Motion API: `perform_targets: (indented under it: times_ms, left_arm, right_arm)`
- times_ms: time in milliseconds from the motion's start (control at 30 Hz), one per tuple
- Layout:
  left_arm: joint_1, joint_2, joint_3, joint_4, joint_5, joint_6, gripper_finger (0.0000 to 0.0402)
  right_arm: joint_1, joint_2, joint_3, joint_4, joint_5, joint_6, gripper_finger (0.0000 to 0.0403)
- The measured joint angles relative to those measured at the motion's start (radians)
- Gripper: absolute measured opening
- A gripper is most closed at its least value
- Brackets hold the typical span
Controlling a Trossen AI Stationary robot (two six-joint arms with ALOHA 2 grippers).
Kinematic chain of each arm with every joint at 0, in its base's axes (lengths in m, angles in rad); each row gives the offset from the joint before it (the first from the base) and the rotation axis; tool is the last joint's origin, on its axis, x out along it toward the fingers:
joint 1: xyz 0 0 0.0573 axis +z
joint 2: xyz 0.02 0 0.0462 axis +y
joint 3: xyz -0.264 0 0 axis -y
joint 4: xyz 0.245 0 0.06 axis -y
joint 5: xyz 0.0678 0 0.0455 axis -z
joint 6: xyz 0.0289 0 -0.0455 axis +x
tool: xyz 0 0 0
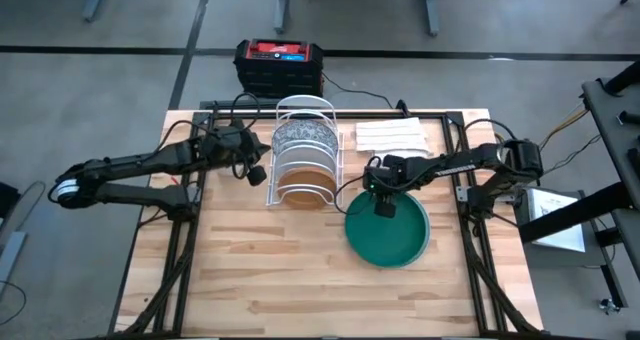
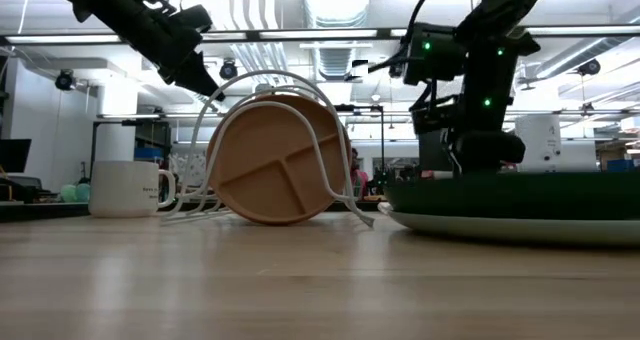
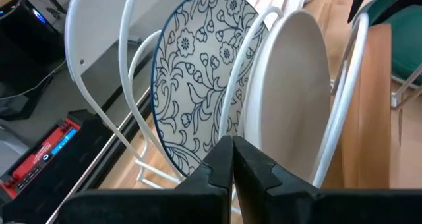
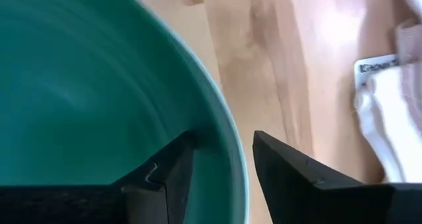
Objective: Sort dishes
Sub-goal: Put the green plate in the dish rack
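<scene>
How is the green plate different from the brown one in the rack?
The green plate lies flat on the table, while the tan-brown plate stands on edge in the white wire rack. The green plate looks larger. The tan-brown plate has divided sections; none show in the green one. The open right gripper straddles the green plate's rim; the tan-brown plate is untouched. Both are round.

A white wire rack [image 1: 305,155] stands toward the back of the wooden table [image 1: 260,280], and folded white cloths [image 1: 390,136] lie flat just beside it near the table's back edge. A white mug [image 2: 127,188] sits on the table beside the rack in the low view. Behind the table, on the grey floor, is a black box with a red top [image 1: 279,66], a cable trailing from it.
</scene>
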Motion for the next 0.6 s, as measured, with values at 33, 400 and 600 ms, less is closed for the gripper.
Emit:
perform_targets:
  times_ms: [33, 400, 600]
  left_arm:
    - [0.000, 0.003, 0.000, 0.000, 0.000, 0.000, 0.0000]
    - [0.000, 0.021, 0.000, 0.021, 0.000, 0.018, 0.0000]
    - [0.000, 0.021, 0.000, 0.033, 0.000, 0.021, 0.0000]
  right_arm:
    - [0.000, 0.011, 0.000, 0.002, 0.001, -0.006, 0.0147]
    - [0.000, 0.008, 0.000, 0.002, 0.000, -0.054, 0.0097]
    - [0.000, -0.017, 0.000, -0.007, -0.006, -0.059, 0.0037]
